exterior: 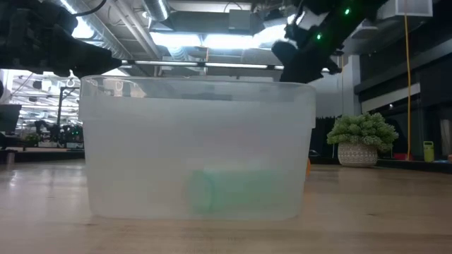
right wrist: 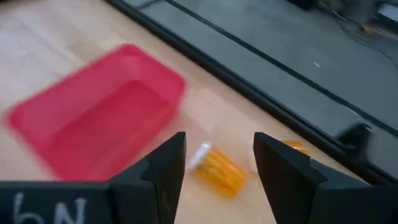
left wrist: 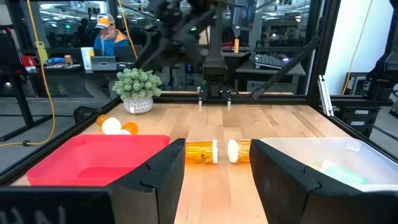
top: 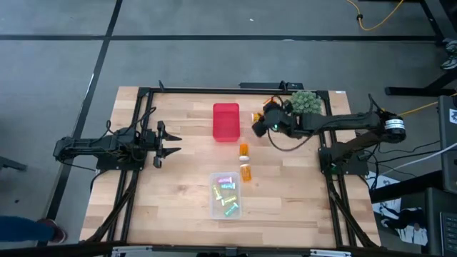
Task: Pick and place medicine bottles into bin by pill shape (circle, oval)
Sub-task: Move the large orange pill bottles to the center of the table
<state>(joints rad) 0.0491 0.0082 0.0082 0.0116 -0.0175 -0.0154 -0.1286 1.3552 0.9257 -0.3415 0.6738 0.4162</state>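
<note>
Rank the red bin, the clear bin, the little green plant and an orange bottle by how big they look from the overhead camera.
1. Clear bin, holding pastel bottles, and red bin: near alike in footprint, so I won't separate them.
2. Green plant.
3. Orange bottle, smallest; the one beside it looks about the same.

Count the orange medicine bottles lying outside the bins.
4 visible: one orange bottle and another lie mid-table between the red bin and the clear bin; two more lie by the plant. The right arm may hide others.
</note>
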